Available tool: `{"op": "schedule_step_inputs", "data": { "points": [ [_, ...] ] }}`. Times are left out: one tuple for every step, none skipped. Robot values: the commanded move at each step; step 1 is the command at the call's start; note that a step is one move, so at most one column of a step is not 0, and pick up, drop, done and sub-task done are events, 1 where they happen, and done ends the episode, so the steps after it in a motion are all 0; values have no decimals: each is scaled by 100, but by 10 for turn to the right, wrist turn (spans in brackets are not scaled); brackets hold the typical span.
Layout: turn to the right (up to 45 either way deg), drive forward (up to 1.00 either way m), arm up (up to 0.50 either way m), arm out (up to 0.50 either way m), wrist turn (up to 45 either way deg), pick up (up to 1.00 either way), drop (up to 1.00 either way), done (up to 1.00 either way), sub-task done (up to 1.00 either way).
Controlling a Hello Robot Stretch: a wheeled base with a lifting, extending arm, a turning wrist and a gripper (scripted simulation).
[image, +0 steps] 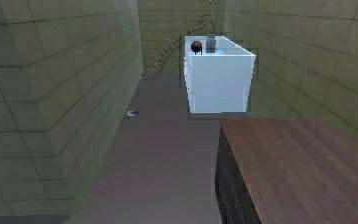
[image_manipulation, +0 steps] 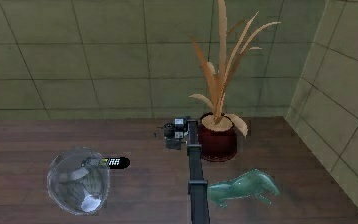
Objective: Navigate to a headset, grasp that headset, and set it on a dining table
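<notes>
Arm side view: arm reaches out over the wood counter, with the gripper at its far end. The red pot of a dry plant sits just beside the gripper at its 3 o'clock. Jaws state: cannot tell. Whether they hold anything: cannot tell either, far end too small to make out. Nothing reads cleanly as a headset. Best guess is the small dark bar with pale specks, lying flat on the counter at about 8 o'clock from the jaws, near but apart. The next move turns on that offset: the jaws likely need to travel toward 8 o'clock before any grasp. The bar's long axis runs 9-to-3 in this view. Which end is the front cannot be told, though the ends look different. A grip across the short side would want the fingers lined up 12-to-6, judgement only. Glass bowl sits just beside the bar at its 8 o'clock, touching or not unclear, so it is a knock risk. Teal figure lies at 5 o'clock of the gripper, past the arm, out of the way. One arm, so no choice of side. Forward view: white tub at 1 o'clock with a dark round thing on its rim, a second headset candidate, too small to say. Counter corner at 4 o'clock. Task looks early, grasp not yet done.
</notes>
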Motion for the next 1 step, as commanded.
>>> {"op": "schedule_step_inputs", "data": {
  "points": [
    [0, 0, 10, 0, 0, 0, 0, 0, 0]
  ]
}}
